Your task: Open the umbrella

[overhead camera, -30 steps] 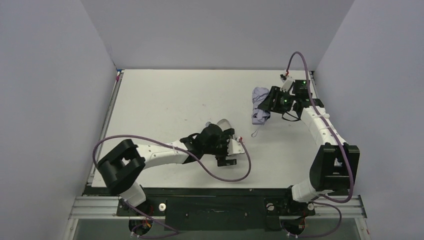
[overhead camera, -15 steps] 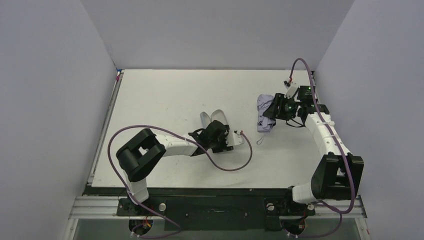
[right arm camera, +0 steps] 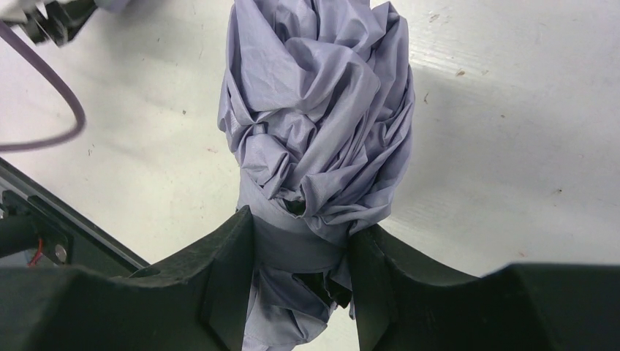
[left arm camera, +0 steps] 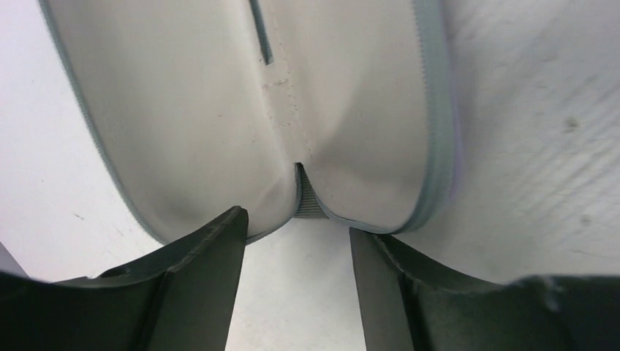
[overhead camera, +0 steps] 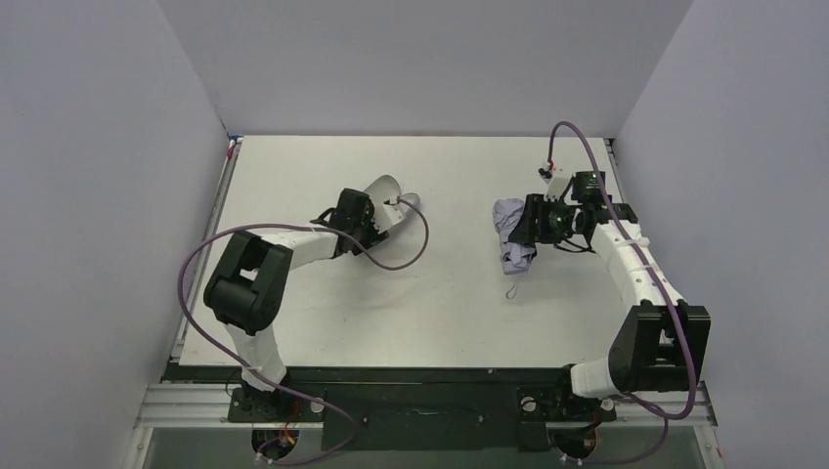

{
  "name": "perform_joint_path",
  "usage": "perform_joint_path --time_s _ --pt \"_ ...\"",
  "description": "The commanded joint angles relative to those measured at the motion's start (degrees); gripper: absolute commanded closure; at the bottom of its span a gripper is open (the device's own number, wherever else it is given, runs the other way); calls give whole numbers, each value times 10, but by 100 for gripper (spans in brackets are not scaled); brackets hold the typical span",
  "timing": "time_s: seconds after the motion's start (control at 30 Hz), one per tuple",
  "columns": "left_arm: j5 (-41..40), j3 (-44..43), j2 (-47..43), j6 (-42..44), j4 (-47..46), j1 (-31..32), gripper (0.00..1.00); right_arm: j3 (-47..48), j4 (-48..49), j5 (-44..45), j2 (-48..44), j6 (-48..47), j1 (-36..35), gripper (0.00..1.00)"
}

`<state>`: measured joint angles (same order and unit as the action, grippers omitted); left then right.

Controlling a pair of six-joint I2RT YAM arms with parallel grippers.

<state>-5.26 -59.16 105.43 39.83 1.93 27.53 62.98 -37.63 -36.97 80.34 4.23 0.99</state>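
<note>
Right claw (right arm camera: 301, 235) clamps the umbrella (right arm camera: 322, 110) at lower centre, round its waist; light, slippery cloth, probably surest squeezed against the stiff core.

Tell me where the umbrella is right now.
In the top view, the folded umbrella is at the right side of the table, clamped in the right claw, well apart from the open case at left.

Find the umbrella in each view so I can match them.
Top external: right of centre, umbrella bundled held above the table.
Left wrist: not in it; only the open case.
Right wrist: centre, folded, running top to bottom.
Shared landmark: the right gripper clamping it, seen in top external and right wrist.
</note>
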Motion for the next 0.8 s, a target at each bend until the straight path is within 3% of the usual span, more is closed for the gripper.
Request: perform_joint_path --time_s 0.0,0.07,0.23,0.27,0.4,0.5,0.63,0.77 --pt "75 1 -16 12 57 -39 39 15 17 -20 -38 -27 -23 100" --pt "123 0 -50 -14 57 -52 27 20 26 -23 -48 -22 -36 100" --pt "244 -1 -182 -128 39 -76 9 16 87 -24 -94 44 -80 100" --pt "260 2 -202 -163 33 -79 0 15 111 -22 -111 67 -93 100" --pt "376 -7 -296 -247 46 -77 3 13 182 -6 -159 140 -125 100" --pt "434 -20 -343 -363 48 -70 3 23 214 27 -181 178 -143 100" --pt "478 -10 -379 -567 -42 -50 3 36 257 88 -218 211 -166 100" --pt "469 12 -391 -694 -137 -5 3 69 289 186 -226 226 -190 100"
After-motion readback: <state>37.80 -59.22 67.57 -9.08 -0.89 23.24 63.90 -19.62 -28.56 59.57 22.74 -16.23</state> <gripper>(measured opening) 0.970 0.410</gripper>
